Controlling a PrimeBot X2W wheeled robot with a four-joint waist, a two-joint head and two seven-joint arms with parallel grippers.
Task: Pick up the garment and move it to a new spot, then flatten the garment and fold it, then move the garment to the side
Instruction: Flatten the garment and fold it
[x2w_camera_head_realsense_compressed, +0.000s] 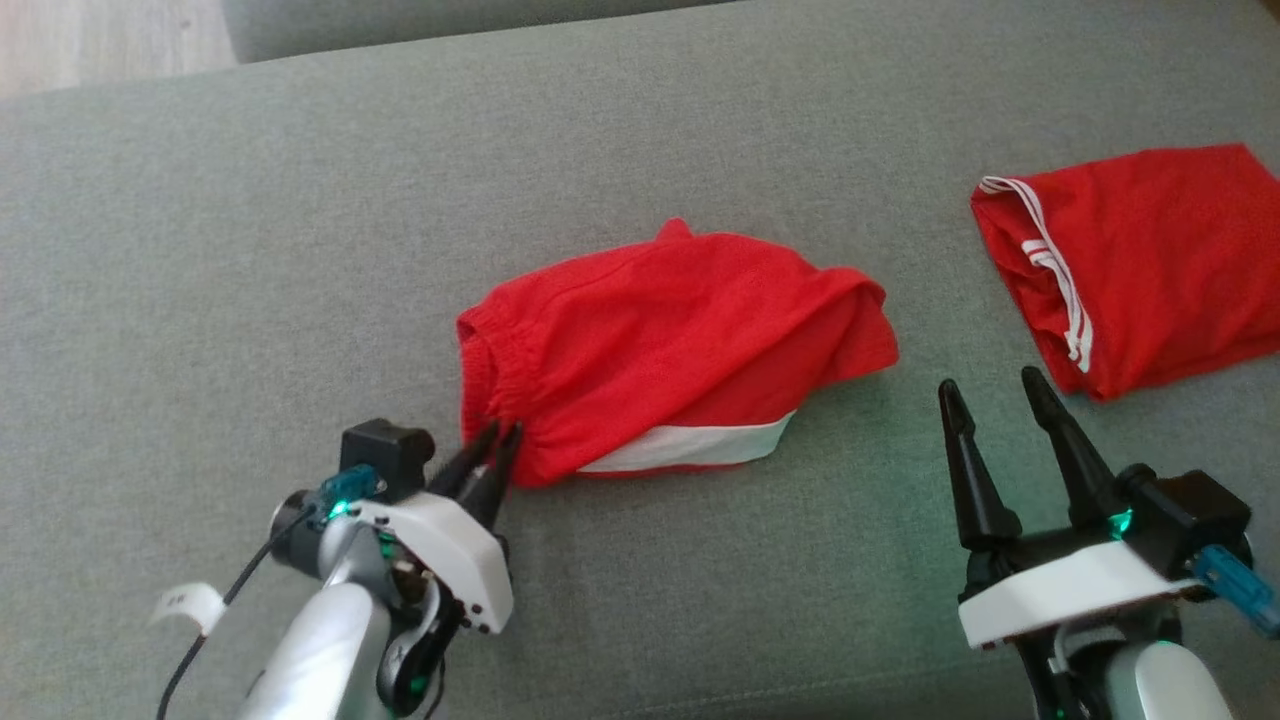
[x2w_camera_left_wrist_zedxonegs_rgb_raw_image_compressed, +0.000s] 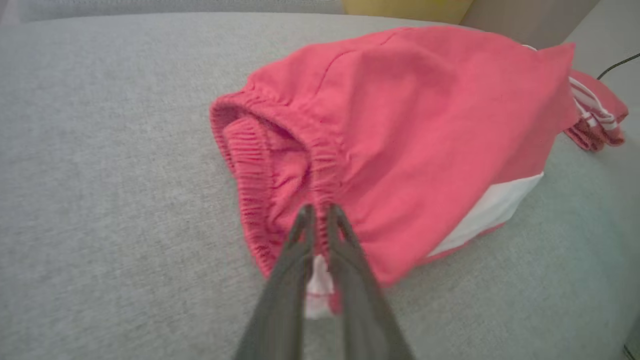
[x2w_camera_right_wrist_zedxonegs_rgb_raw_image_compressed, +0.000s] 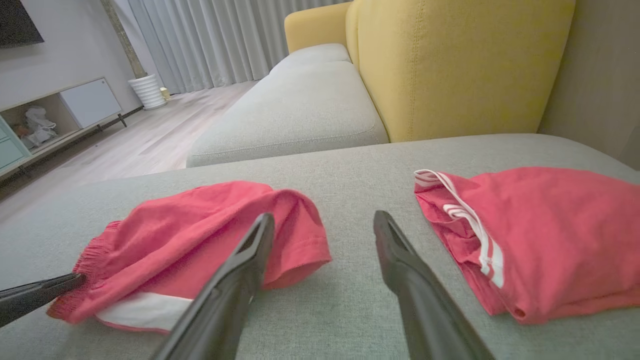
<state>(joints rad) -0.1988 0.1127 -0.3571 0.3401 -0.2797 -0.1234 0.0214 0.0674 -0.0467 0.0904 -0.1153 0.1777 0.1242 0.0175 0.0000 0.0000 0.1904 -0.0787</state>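
Silver forearms (x2w_camera_head_realsense_compressed: 330, 650), white wrist housings (x2w_camera_head_realsense_compressed: 450, 545), long black tapered jaws, green lights (x2w_camera_head_realsense_compressed: 1120, 522), black cable (x2w_camera_head_realsense_compressed: 215, 620), blue connectors (x2w_camera_head_realsense_compressed: 1235, 587)

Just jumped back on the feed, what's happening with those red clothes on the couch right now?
The left gripper has its fingers pinched on the elastic waistband corner of the red shorts, which lie crumpled in the middle of the grey cushion, not yet lifted. The right gripper hovers open and empty over the cushion, between the shorts and a second red garment with white stripes, which lies apart on the robot's right.
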